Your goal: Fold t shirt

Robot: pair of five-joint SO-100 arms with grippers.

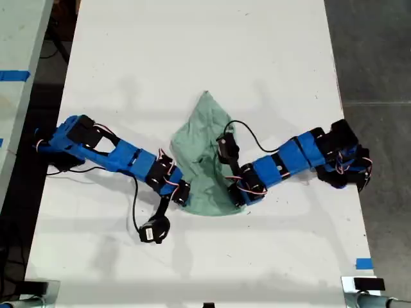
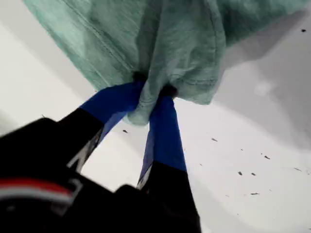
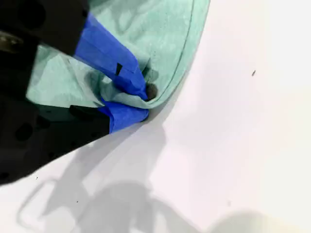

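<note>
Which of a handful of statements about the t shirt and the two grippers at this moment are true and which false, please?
1. My first gripper is shut on a bunched fold of the t shirt. True.
2. My second gripper is open and clear of the fabric. False: it is shut on the shirt's hemmed edge.
3. The t shirt lies flat and fully spread out. False: it is bunched and wrinkled, narrowing to a point at its far end in the exterior view.
4. The white table under the shirt is otherwise bare apart from the arms and their cables. True.
5. The t shirt is dark blue. False: it is pale mint green.
</note>
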